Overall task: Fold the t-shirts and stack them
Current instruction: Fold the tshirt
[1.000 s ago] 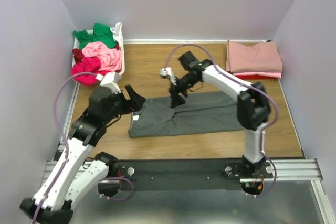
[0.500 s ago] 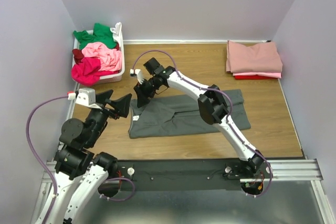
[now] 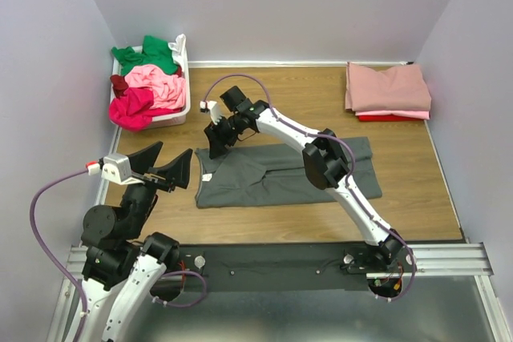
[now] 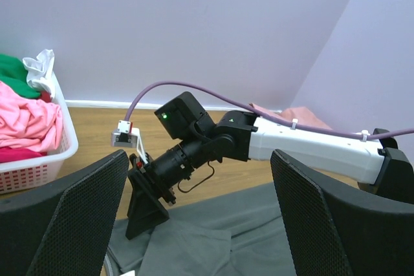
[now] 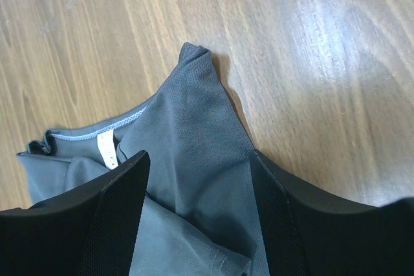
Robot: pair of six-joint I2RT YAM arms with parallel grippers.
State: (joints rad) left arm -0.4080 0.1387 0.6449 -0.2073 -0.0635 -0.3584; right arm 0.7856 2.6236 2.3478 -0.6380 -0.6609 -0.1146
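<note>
Now right hand (image 5: 197, 159) — fingers apart — straddles dark grey t-shirt (image 5: 187, 95) collar corner; left hand (image 4: 199, 159) wide open, raised clear.

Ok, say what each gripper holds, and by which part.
Left gripper: nothing, open. Right gripper straddles the dark grey t-shirt's collar end; grip cannot be told.

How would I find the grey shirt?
Look at the wooden table. The grey shirt lies flat in its middle, with the right gripper at one end. It's the only dark, spread-out one; the other shirts are piled in the basket or stacked far right.
</note>
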